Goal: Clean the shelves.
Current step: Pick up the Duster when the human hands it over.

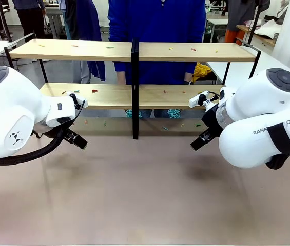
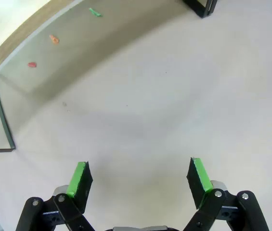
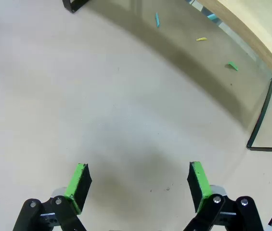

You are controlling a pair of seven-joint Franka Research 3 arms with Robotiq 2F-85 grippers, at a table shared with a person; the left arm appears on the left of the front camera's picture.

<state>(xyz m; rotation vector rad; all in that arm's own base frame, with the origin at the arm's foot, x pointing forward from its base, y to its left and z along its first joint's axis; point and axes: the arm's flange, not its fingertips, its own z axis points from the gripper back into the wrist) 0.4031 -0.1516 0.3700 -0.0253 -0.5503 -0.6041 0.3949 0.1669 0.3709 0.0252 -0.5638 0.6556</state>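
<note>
The shelves stand across the far half of the table: two light wooden boards on a black frame with a centre post. Small coloured scraps lie scattered on both boards and on the table beneath. My left gripper hovers low in front of the shelves' left half. In the left wrist view this gripper is open and holds nothing. My right gripper hovers in front of the right half, and the right wrist view shows it open, also with nothing in it.
A person in a blue top stands right behind the shelves. Under the lower board lie a green scrap, an orange scrap and a red scrap, and on the other side a teal scrap and a yellow scrap. The near table is bare.
</note>
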